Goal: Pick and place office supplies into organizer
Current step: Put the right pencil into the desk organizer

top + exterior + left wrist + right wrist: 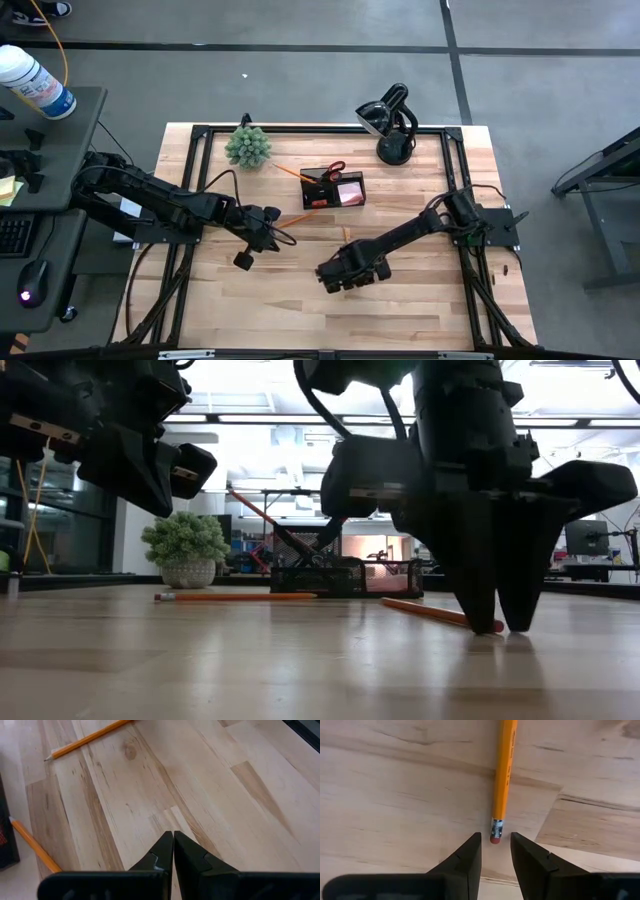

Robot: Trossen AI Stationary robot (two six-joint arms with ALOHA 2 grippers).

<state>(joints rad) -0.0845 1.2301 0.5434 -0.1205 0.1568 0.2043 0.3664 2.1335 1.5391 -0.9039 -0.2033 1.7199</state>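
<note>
High view: your right claw sits low on the bench in front of the organizer, which holds red-handled scissors and a pink pad; your left claw hangs left of it.
Low view: the right claw's fingertips touch the bench at one pencil's near end (a second pencil lies by the plant).
Left wrist view: your left claw is closed, holding nothing, above bare wood.
Right wrist view: your right claw is parted, the pencil's eraser between its tips, not yet gripped.
</note>
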